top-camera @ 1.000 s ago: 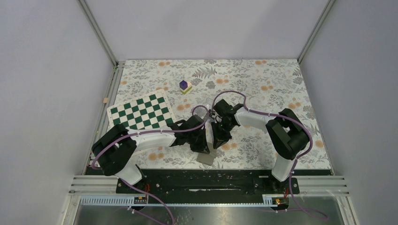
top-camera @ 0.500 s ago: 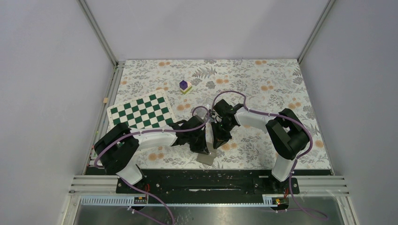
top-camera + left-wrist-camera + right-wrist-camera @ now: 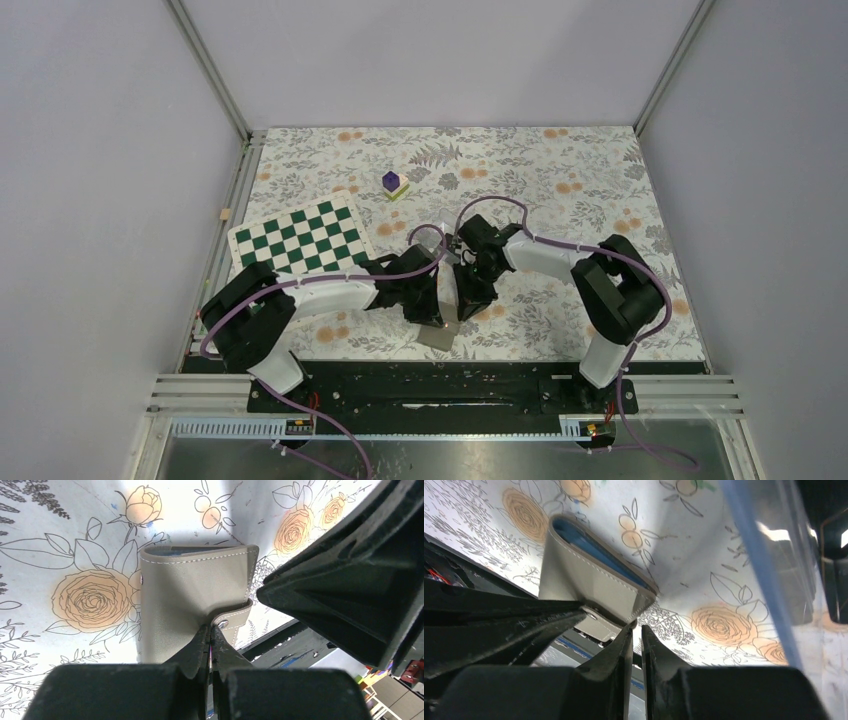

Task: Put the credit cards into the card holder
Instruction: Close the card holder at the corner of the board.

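The fingers of the left gripper [image 3: 211, 630] are pinched together on the flap end of the card holder [image 3: 190, 595], which sits near the front edge of the floral mat [image 3: 560, 180]. The fingers of the right gripper [image 3: 636, 630] stand a thin slit apart at the holder's corner. I cannot tell whether they grip it.

Lab test booth: aluminium frame [image 3: 205, 65], plain walls [image 3: 430, 60].

slightly parted right hand [image 3: 637, 626] at edge of card holder [image 3: 589, 587].
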Controlling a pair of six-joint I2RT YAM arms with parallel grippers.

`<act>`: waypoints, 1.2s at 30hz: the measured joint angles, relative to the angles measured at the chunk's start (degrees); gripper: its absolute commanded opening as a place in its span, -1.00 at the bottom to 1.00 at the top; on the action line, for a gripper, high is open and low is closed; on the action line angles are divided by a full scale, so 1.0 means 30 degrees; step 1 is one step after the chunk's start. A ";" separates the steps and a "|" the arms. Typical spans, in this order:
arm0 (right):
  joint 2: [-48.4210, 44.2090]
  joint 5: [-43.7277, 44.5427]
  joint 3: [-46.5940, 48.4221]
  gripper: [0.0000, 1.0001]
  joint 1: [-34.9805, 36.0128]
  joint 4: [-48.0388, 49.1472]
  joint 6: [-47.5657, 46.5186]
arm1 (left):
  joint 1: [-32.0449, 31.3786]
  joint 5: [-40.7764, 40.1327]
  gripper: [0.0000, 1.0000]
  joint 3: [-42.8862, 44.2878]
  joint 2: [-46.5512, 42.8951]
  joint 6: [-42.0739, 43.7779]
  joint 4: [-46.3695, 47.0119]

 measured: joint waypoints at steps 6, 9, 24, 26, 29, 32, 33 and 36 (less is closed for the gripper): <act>-0.1056 -0.0233 -0.0962 -1.00 0.0022 0.0073 0.0044 | 0.0015 -0.0248 -1.00 0.0262 0.0087 0.0066 -0.0444; -0.1333 -0.0619 -0.1180 -1.00 0.0095 0.0284 0.0058 | 0.0015 -0.0262 -1.00 0.0401 0.0182 0.0073 -0.0605; -0.0248 -0.1319 -0.0619 -1.00 0.0896 0.1581 0.0517 | 0.0015 -0.0262 -1.00 0.0532 0.0342 0.0087 -0.0729; -0.0058 -0.1348 -0.0554 -1.00 0.0896 0.1821 0.0641 | 0.0015 -0.0262 -1.00 0.0532 0.0342 0.0087 -0.0743; 0.0175 -0.1625 -0.0539 -1.00 0.0903 0.2193 0.0794 | 0.0015 -0.0270 -1.00 0.0546 0.0350 0.0102 -0.0787; 0.0219 -0.1668 -0.0539 -1.00 0.0911 0.2244 0.0925 | 0.0029 -0.0255 -1.00 0.0546 0.0372 0.0131 -0.0823; 0.0226 -0.1668 -0.0539 -1.00 0.0918 0.2251 0.0940 | 0.0029 -0.0262 -1.00 0.0546 0.0372 0.0131 -0.0831; 0.0226 -0.1581 -0.0539 -1.00 0.0940 0.2244 0.0984 | 0.0029 -0.0262 -1.00 0.0546 0.0386 0.0138 -0.0838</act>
